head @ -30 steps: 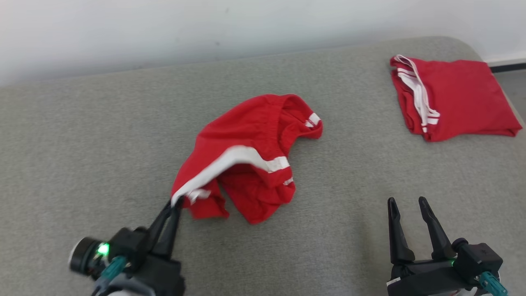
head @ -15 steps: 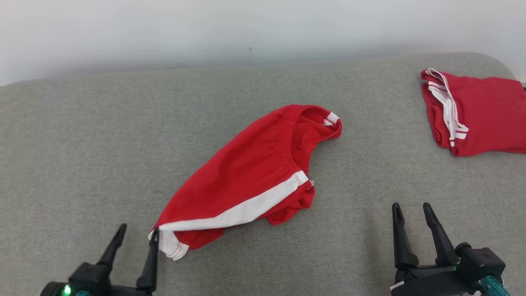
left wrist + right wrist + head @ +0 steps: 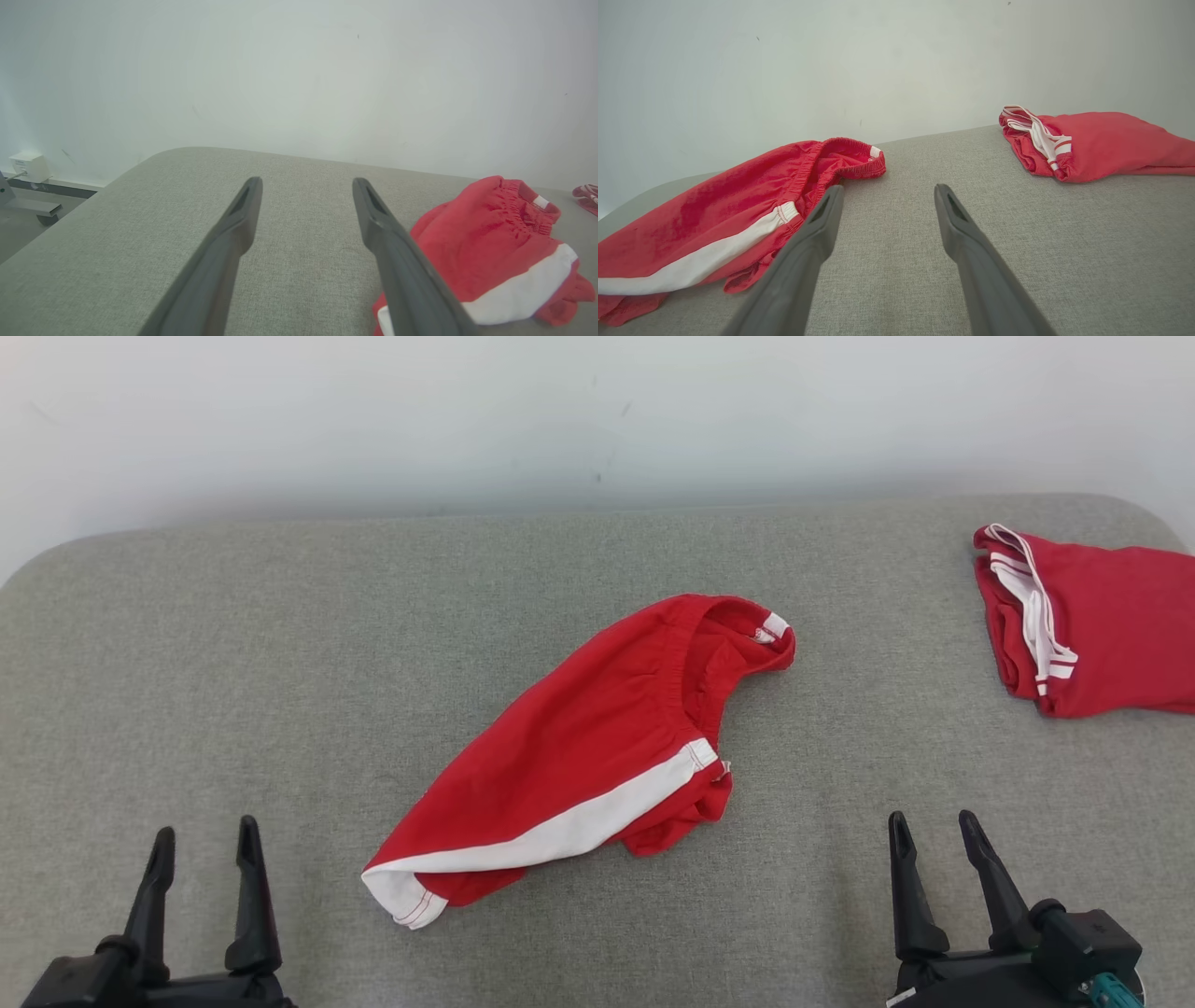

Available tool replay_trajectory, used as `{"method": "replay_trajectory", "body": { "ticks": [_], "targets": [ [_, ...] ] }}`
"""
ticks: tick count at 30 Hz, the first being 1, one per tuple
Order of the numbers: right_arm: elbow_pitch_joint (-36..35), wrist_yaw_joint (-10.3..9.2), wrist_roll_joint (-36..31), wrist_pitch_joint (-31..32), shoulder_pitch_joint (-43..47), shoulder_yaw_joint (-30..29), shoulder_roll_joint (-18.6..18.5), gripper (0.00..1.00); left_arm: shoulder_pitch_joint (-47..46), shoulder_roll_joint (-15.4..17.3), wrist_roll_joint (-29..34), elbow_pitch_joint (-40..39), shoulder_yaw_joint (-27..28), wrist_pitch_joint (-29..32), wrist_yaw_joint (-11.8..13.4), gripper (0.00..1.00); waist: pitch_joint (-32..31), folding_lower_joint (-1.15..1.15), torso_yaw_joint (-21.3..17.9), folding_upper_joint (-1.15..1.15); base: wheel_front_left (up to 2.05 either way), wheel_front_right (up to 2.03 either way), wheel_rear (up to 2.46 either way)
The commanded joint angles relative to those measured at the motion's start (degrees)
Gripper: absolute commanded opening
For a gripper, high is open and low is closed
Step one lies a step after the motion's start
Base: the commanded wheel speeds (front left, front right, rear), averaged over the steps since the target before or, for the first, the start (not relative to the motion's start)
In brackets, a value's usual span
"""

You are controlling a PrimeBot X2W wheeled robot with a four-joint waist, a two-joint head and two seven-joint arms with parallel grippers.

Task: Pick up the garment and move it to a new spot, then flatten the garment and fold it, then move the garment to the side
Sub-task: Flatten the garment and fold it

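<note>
A red garment [image 3: 597,747] with a white side stripe, a pair of shorts, lies loosely stretched on the grey cushioned surface [image 3: 280,644], its waistband toward the back right and a white-hemmed leg end at the front left. In the left wrist view the garment [image 3: 495,252] sits to the right of my fingers; in the right wrist view the garment [image 3: 714,219] sits to the left. My left gripper [image 3: 205,845] stands open at the lower left, apart from the cloth, holding nothing. My right gripper [image 3: 934,835] stands open at the lower right, holding nothing.
A second red garment [image 3: 1102,616] with white stripes lies folded at the back right of the surface, also seen as a folded red pile [image 3: 1092,140]. A white wall [image 3: 560,411] runs behind. The surface's rounded left edge [image 3: 117,177] drops to the floor.
My left gripper let go of the garment's leg end, opened and drew back to the lower left. The garment now lies stretched out. The camera shifted, so the picture moved down and right.
</note>
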Motion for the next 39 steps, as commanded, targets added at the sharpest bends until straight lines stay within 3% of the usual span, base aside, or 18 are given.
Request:
{"method": "replay_trajectory", "body": {
  "ticks": [1,13,24,39],
  "targets": [
    [0.1,-0.18,-0.5,-0.07,0.47,-0.04,-0.01,1.0,0.55,-0.65,0.33,-0.03,1.02,-0.19,-0.33,1.0,-0.18,0.01,-0.05,0.0,0.0,0.0,0.0],
    [1.15,-0.17,-0.38,-0.07,0.94,1.85,-0.25,1.0,0.83,-4.84,3.41,2.22,4.9,-0.16,-4.01,1.0,-0.76,0.01,0.13,0.0,0.0,0.0,0.0],
    [7.79,-0.17,0.99,4.76,-9.93,11.39,-6.71,1.0,-1.7,-6.17,4.95,4.11,4.2,-0.13,-6.44,1.0,-0.01,0.01,4.22,0.0,0.0,0.0,0.0],
    [23.78,-0.18,7.36,9.73,-24.8,23.38,-13.95,1.0,-4.37,-6.66,3.01,6.66,1.97,-0.13,-7.12,1.0,3.47,0.01,12.43,0.0,0.0,0.0,0.0]
  ]
}}
